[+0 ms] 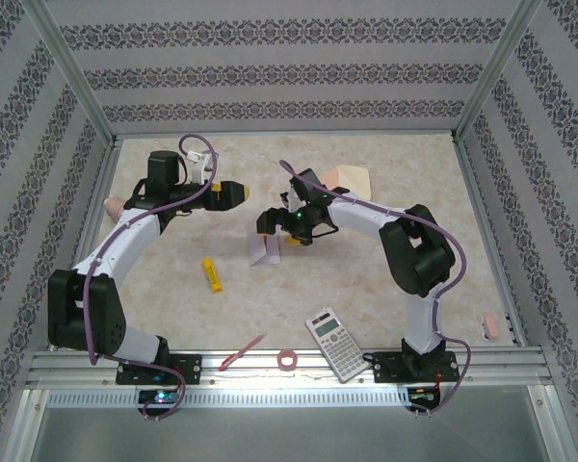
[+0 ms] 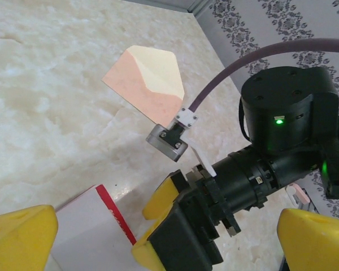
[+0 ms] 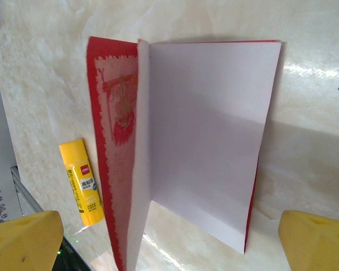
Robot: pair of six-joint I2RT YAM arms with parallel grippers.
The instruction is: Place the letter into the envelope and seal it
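Observation:
The letter (image 3: 209,135) lies folded on the table, its white back up and one flap lifted, showing the pink face with its red border (image 3: 116,130). My right gripper (image 1: 279,229) hovers just over the letter (image 1: 266,252), open, its yellow fingertips (image 3: 22,240) wide apart on either side with nothing held. The peach envelope (image 1: 348,178) lies behind the right arm with its cream flap open; the left wrist view has the envelope (image 2: 147,79) beyond the right gripper. My left gripper (image 1: 227,192) is open and empty, to the left of the letter (image 2: 93,226).
A yellow glue stick (image 1: 212,274) lies left of the letter. Near the front edge are a calculator (image 1: 335,344), a red pen (image 1: 241,351) and a small tape roll (image 1: 287,359). A pink eraser (image 1: 491,325) sits at the right rail.

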